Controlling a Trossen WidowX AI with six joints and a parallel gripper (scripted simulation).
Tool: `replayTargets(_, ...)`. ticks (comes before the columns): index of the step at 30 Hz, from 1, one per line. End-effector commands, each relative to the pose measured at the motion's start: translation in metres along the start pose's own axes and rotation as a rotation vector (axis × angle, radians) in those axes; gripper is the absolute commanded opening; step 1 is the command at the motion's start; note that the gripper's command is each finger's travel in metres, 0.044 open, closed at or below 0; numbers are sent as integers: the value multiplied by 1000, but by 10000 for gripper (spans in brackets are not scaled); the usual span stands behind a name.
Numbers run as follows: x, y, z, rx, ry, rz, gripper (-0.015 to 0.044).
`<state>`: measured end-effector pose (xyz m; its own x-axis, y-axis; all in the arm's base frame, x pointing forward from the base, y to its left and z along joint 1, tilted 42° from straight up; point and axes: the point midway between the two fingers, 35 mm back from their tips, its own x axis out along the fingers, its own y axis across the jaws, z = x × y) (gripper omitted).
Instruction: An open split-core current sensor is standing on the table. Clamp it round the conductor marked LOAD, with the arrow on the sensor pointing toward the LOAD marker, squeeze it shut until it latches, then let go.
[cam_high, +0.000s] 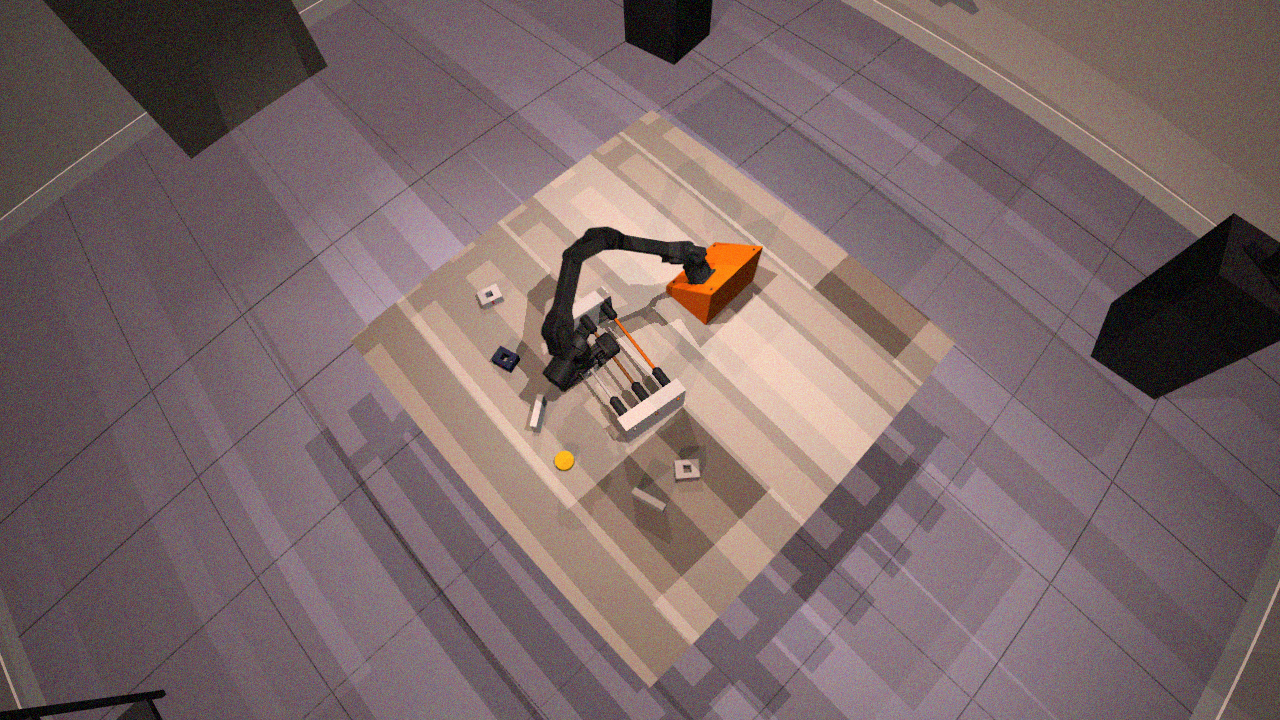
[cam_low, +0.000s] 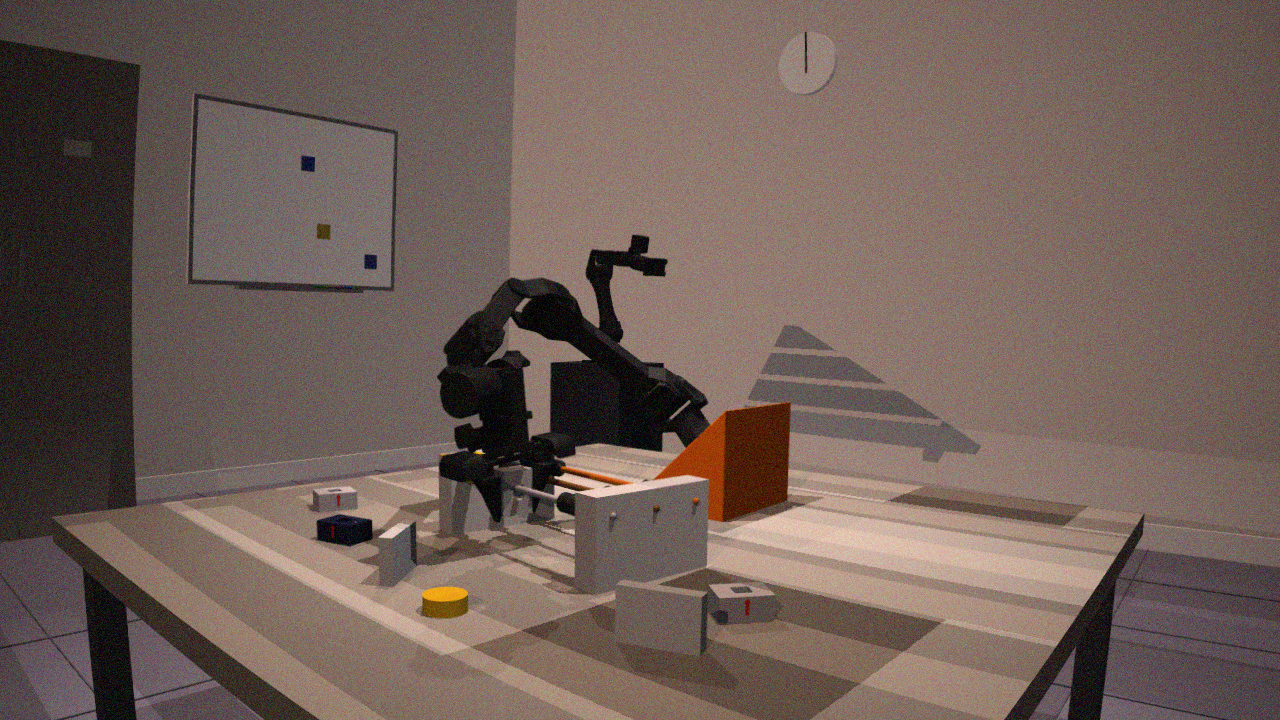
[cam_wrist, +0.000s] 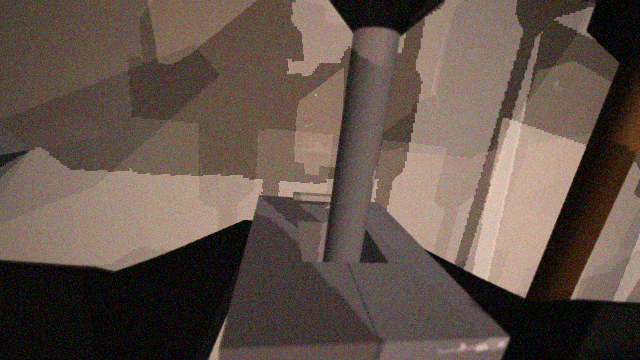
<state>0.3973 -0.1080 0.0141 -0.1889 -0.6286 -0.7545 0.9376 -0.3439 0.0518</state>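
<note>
Split-core current sensor (cam_wrist: 300, 310) rings the grey conductor (cam_wrist: 357, 150) (cam_low: 538, 493), wrist view's lower centre.
Gripper (cam_high: 597, 358) (cam_low: 519, 503) (cam_wrist: 317, 236) stands slightly wide around it, gripping nothing.

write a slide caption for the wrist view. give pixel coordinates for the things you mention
Pale split-core sensor (cam_wrist: 300, 305) around the grey conductor (cam_wrist: 362, 125), with an orange-brown conductor (cam_wrist: 590, 210) to the right.

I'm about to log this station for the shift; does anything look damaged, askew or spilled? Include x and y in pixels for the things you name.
Nothing clearly stands out. The grey sensor (cam_wrist: 300, 300) surrounds the grey rod (cam_high: 601, 383) (cam_low: 535, 493) (cam_wrist: 360, 140), with no visible break, and I see no spill. Its arrow isn't visible, so I can't say whether it faces the right way.
</note>
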Motion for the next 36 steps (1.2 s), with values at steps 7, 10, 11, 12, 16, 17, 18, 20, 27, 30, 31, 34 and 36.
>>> replayTargets(7, 0, 0, 0, 1, 0, 0, 440)
replayTargets(10, 0, 0, 0, 1, 0, 0, 440)
replayTargets(11, 0, 0, 0, 1, 0, 0, 440)
replayTargets(12, 0, 0, 0, 1, 0, 0, 440)
replayTargets(16, -29, 0, -3, 2, 0, 26, 440)
replayTargets(17, -49, -2, -4, 3, 0, 44, 440)
replayTargets(18, -69, -4, -5, 3, 0, 61, 440)
replayTargets(20, -103, -11, -6, 4, 2, 93, 440)
replayTargets(27, -116, -15, -6, 4, 2, 105, 440)
replayTargets(30, -116, -17, 3, -102, 40, 102, 440)
replayTargets(31, -116, -19, 8, -174, 65, 104, 440)
replayTargets(34, -115, -25, 25, -391, 138, 130, 440)
replayTargets(36, -115, -30, 35, -535, 182, 165, 440)
